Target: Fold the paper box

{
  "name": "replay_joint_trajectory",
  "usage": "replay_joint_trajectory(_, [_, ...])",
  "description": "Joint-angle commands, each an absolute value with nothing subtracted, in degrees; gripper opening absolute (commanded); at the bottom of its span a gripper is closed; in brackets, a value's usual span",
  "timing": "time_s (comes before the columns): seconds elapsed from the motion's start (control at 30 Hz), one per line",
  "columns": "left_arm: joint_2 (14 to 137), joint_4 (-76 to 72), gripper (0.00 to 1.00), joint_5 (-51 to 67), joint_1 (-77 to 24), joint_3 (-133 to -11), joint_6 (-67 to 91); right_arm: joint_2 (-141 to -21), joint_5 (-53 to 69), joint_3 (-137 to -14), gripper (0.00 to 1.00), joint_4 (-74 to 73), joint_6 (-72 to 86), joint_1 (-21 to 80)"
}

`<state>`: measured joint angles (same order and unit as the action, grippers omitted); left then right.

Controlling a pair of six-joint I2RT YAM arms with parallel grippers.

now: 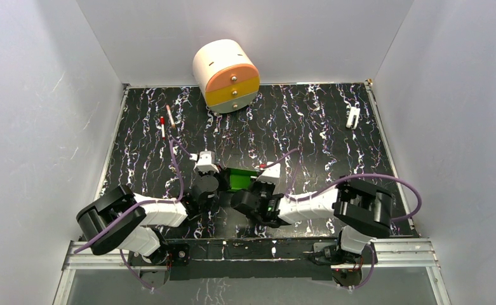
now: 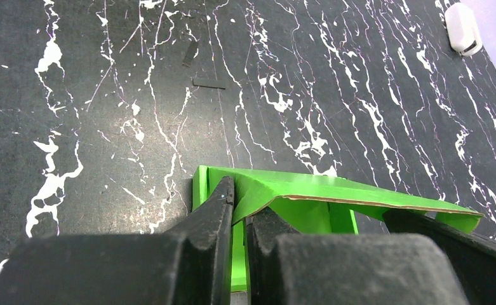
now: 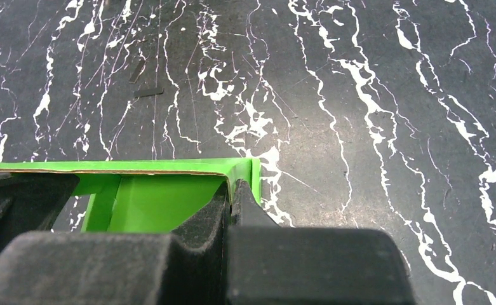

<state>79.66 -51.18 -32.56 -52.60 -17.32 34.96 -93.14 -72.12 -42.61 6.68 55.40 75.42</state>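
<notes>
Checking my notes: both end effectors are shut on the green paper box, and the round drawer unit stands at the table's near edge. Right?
No. The top external view shows the round drawer unit at the far edge of the table. The left end effector and right end effector are indeed shut on the paper box.

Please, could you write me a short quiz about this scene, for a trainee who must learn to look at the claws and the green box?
1. True or false: the left claw is shut on the green box.
2. What does the right claw grip? A) a cup B) a wall of the green box C) nothing
3. Fill in: the round drawer unit stands at the ___ edge of the table.
Key: 1 true; 2 B; 3 far.
</notes>
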Motion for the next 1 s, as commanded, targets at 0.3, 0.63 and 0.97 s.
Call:
replay_joint_trajectory(0.3, [82.1,-51.9,0.03,-30.9,-54.6,-13.8,38.5,-109.4,-78.2,-56.7,0.01,-48.7,107.9,81.8])
replay_joint_trajectory(0.63, [83.6,-53.4,0.01,-33.4,-54.7,-12.0,37.7,-108.0,-81.0,-55.1,0.31,-52.0,110.9,84.9])
replay_joint_trajectory(0.97, [87.7,-56.0,0.0,-34.9,-55.2,-11.8,37.6,-109.1,-83.2,-57.8,0.59,-63.3,118.9,88.3])
